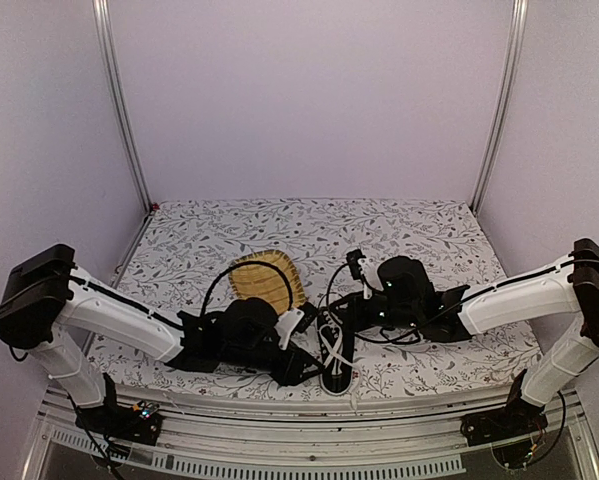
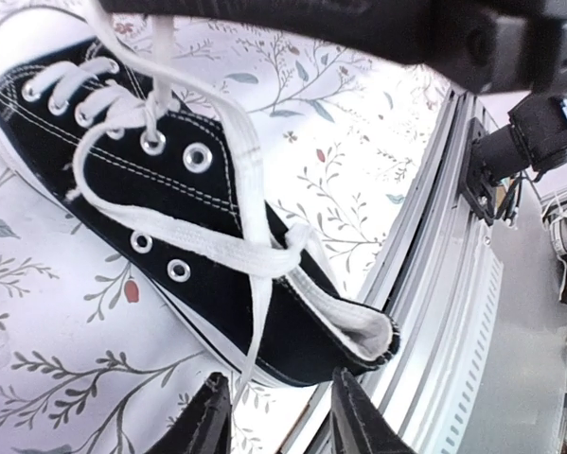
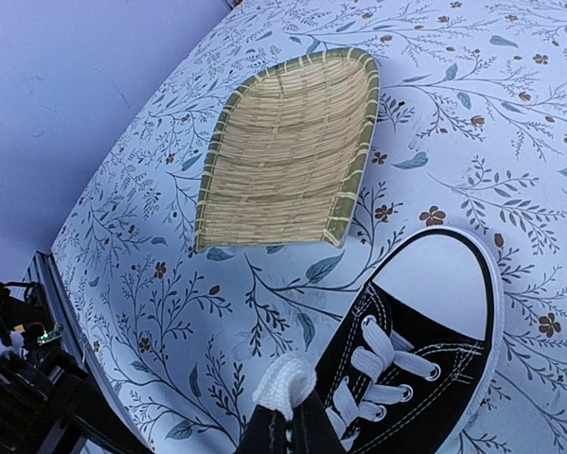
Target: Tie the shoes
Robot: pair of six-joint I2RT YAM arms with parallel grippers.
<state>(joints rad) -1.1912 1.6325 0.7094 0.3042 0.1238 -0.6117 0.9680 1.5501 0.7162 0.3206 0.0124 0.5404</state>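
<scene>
Left hand (image 2: 281, 421): half open, fingers apart, white lace (image 2: 248, 189) hanging loose between them. Black sneaker (image 2: 217, 274): on worktop (image 1: 379, 230) at front edge, between hands, toe toward 12 o'clock. Mat (image 3: 288, 151) at its 11 o'clock. Right hand (image 3: 288, 426): pinching lace loop.

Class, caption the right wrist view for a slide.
Right gripper shut on a white lace above the black sneaker, woven tray beyond.
</scene>
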